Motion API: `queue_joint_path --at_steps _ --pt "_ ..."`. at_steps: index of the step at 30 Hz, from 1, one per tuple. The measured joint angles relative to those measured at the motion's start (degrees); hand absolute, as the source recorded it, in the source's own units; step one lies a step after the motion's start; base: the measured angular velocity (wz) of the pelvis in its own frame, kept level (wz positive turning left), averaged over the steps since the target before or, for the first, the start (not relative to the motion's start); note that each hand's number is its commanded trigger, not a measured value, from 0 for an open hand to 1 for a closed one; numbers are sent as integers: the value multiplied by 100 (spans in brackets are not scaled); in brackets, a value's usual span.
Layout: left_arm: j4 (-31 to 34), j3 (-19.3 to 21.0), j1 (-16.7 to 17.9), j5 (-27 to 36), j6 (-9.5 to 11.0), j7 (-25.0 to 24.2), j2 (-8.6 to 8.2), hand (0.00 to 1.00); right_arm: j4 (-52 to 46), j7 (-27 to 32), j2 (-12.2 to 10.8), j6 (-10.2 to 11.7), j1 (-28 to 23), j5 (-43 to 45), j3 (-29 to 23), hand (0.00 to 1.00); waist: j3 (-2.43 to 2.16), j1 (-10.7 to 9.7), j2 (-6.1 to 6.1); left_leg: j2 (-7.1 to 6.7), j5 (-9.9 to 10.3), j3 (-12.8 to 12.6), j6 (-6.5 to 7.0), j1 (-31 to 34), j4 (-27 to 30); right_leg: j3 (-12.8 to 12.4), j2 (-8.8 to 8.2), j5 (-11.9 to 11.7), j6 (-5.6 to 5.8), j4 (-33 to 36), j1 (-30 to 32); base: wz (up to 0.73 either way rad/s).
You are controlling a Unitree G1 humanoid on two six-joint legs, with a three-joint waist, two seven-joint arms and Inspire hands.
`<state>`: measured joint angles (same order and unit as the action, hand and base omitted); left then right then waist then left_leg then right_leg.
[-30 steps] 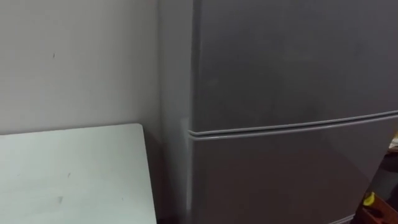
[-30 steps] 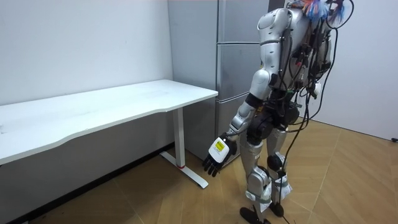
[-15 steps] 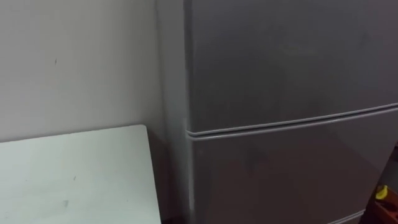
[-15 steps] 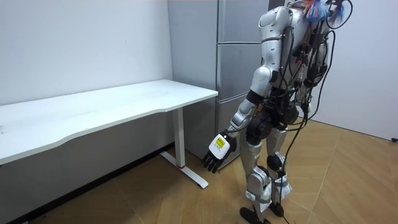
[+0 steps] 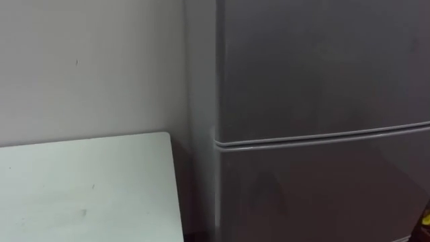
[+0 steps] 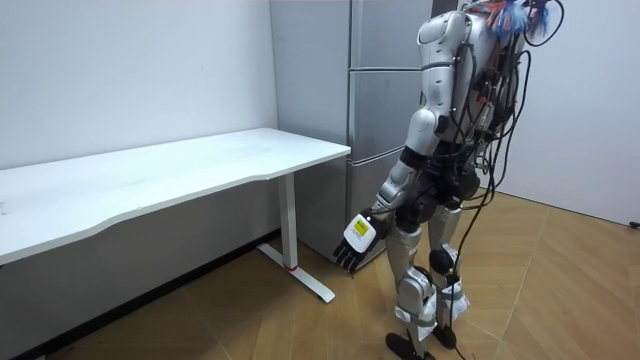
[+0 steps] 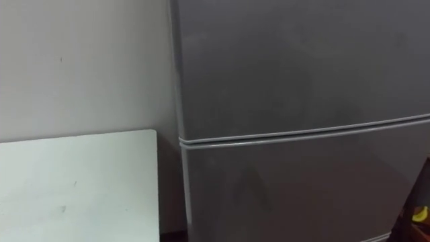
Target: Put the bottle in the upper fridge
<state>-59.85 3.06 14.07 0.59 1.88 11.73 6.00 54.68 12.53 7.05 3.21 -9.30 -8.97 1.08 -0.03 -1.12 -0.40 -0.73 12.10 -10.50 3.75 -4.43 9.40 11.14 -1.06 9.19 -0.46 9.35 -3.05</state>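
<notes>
White table (image 5: 80, 191) fills the lower left corner of the eye views and is the nearest surface to you. Its top is bare, and its right edge runs just beside the fridge (image 5: 201, 134), with a narrow dark gap between the two.

Check the left hand (image 6: 357, 238) in the room view. It hangs low beside the robot's leg, over the wooden floor (image 6: 250, 320), between the table's end and the robot. Its fingers point down, relaxed and apart, and it holds nothing.

The robot stands upright on both feet and faces the fridge, close in front of it.

Locate the fridge doors next. The lower door (image 5: 322, 198) and the upper door (image 5: 322, 67) are both shut. A thin pale seam (image 5: 322, 138) runs level between them across the eye views.

Note the small yellow item (image 7: 420, 214) at the lower right edge of the eye views, beside the lower door. Most of it is cut off by the edge. You cannot tell whether it is the bottle, nor what carries it.

Beyond the table, a plain grey wall (image 5: 87, 67) rises behind it and meets the fridge's left side.
</notes>
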Motion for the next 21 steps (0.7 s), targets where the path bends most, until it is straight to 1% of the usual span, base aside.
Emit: queue_joint_path --at_steps 4,6,7,10,15,21 --pt "0 -9 -49 0 25 2 -9 0 74 -196 -15 3 44 261 72 0 -4 -5 5 -2 0 64 -1 72 6 49 -3 -13 -3 -49 -5 9" --pt "-5 -73 -68 -2 57 14 -9 0 85 -244 -15 11 38 288 111 0 3 -8 13 -4 0 94 -2 91 5 67 -1 -15 -3 -62 -3 7" --pt "-6 -136 -79 -4 80 19 -15 0 107 -286 -15 48 33 293 131 0 1 -8 27 -4 1 103 -4 89 2 68 2 -15 -3 -65 -6 4" --pt "-80 -155 -122 -11 137 18 -35 0 133 -350 -15 116 33 423 160 0 2 -6 68 -2 4 104 -9 83 -8 60 8 -15 -4 -67 -39 0" --pt "-206 -156 -209 -10 243 17 -34 0 153 -397 -15 127 29 507 173 0 8 -5 124 -2 5 104 -9 78 -16 59 10 -15 -4 -62 -40 0" --pt "-218 -155 -222 -9 286 13 -34 0 165 -406 -15 158 25 509 189 0 19 -2 114 -3 5 110 -9 87 -24 56 6 -15 -4 -67 -40 0"
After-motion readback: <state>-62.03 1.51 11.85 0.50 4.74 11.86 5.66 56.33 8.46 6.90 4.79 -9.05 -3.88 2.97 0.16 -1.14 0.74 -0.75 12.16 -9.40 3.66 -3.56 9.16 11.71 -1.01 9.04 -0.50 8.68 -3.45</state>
